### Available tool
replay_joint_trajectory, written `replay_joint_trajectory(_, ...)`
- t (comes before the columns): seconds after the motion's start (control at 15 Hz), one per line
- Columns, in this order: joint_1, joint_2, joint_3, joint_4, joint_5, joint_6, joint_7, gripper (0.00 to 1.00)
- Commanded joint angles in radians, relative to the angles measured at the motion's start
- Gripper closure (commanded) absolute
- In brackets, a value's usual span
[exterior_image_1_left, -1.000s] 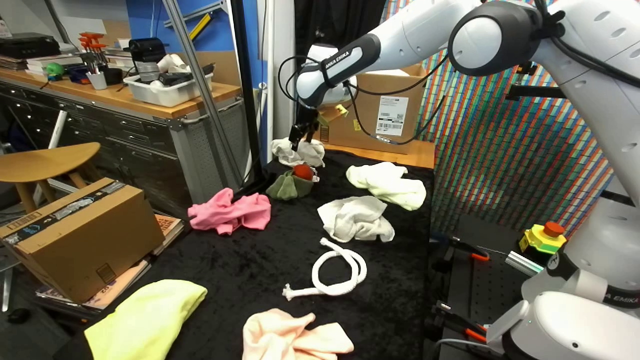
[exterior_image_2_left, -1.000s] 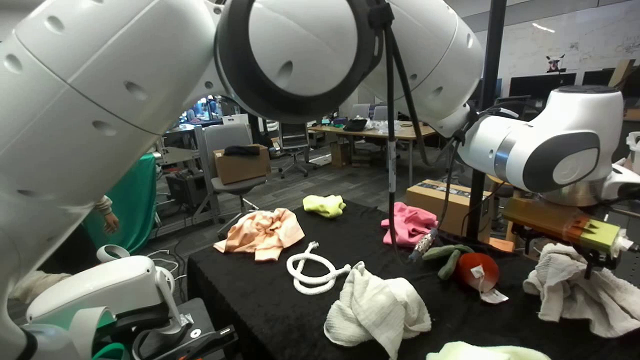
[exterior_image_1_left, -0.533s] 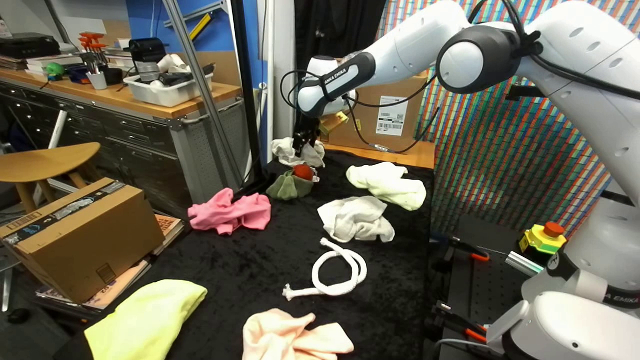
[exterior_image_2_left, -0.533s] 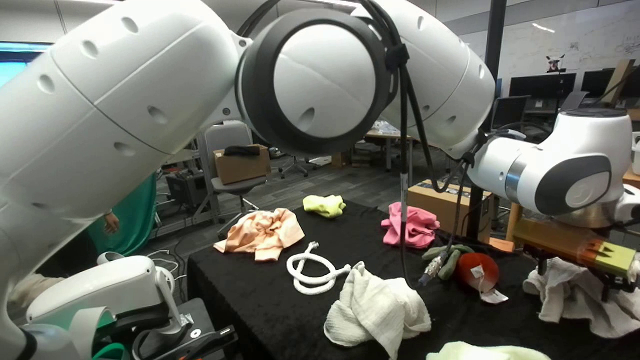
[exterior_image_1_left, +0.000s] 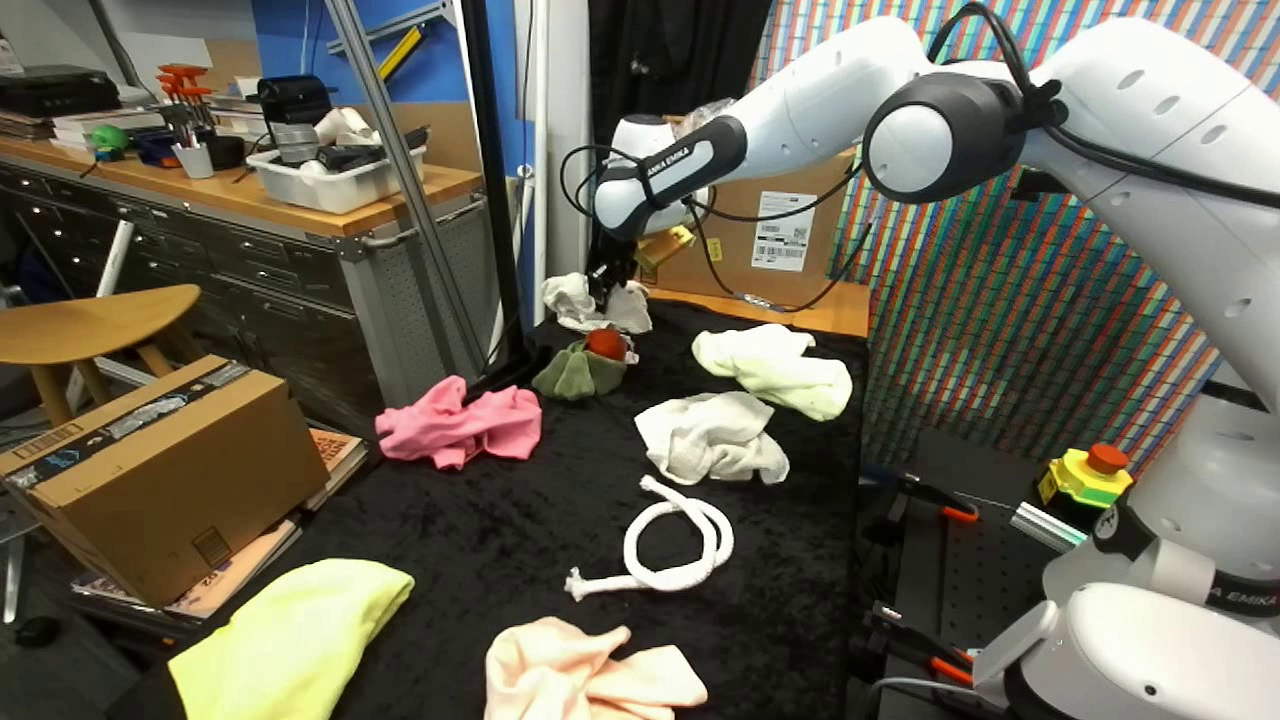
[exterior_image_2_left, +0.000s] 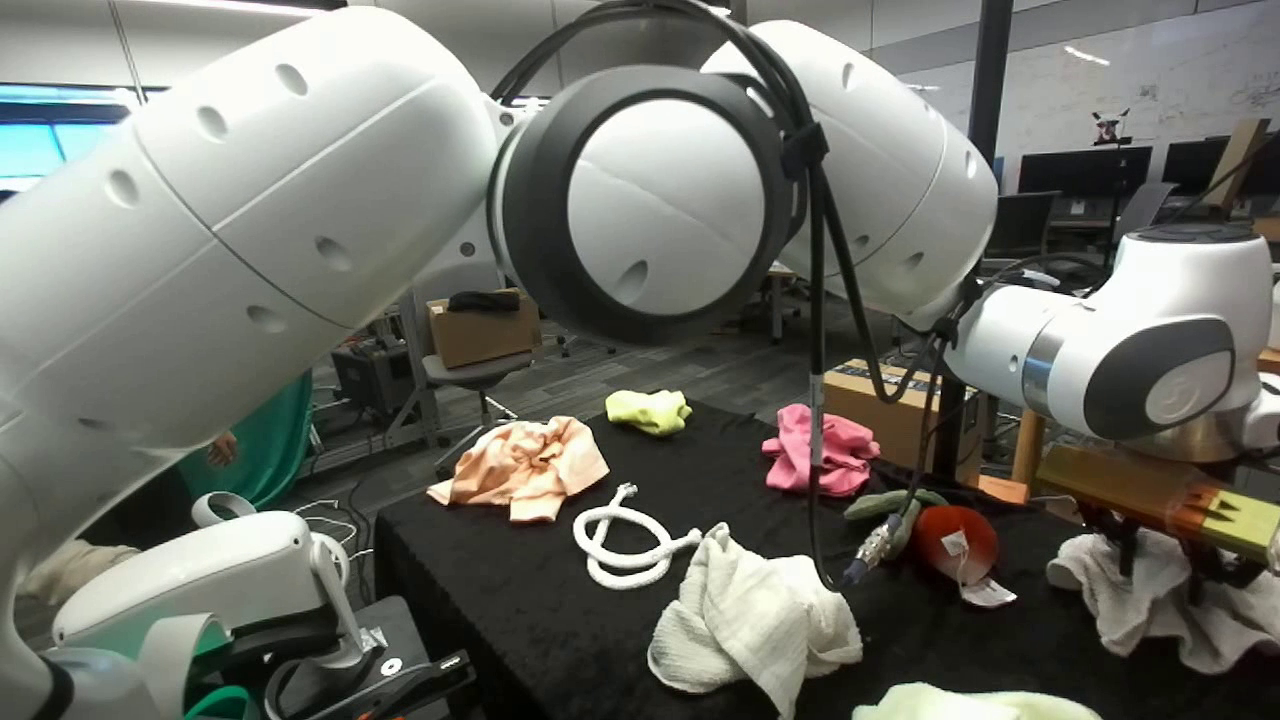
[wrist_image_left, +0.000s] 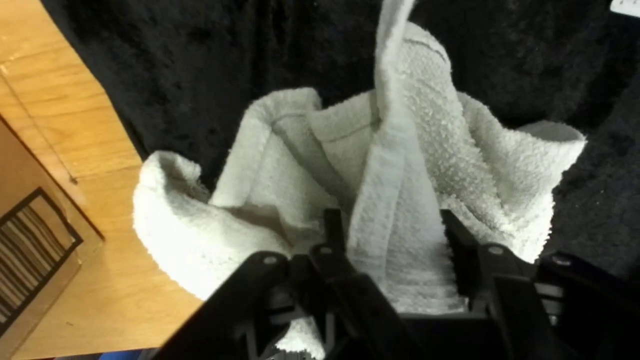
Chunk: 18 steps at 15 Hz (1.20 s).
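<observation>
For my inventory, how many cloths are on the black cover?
6: white cloth at the gripper; in an exterior view, pink cloth left, pale-yellow cloth and cream cloth right, yellow cloth and peach cloth in front. More may be hidden.

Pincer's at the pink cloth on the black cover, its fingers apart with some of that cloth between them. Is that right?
Not pink: the wrist view shows the pincer at the white cloth on the black cover. Its fingers are indeed apart, with some of that cloth between them.
</observation>
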Motion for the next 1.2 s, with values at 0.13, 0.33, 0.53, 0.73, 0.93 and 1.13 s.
replay_joint_trajectory(0.13,-0.022,0.009,0.044,0.039,0.005,-0.054,-0.013,0.96)
replay_joint_trajectory(0.33,-0.045,-0.015,0.094,0.016,0.035,-0.097,-0.049,1.0)
replay_joint_trajectory(0.53,-0.078,-0.048,0.145,-0.019,0.072,-0.128,-0.092,0.98)
replay_joint_trajectory(0.73,-0.121,-0.129,0.192,-0.103,0.133,-0.135,-0.151,0.97)
replay_joint_trajectory(0.93,-0.181,-0.248,0.239,-0.233,0.217,-0.111,-0.232,0.98)
replay_joint_trajectory(1.13,-0.247,-0.377,0.285,-0.364,0.327,-0.115,-0.349,0.98)
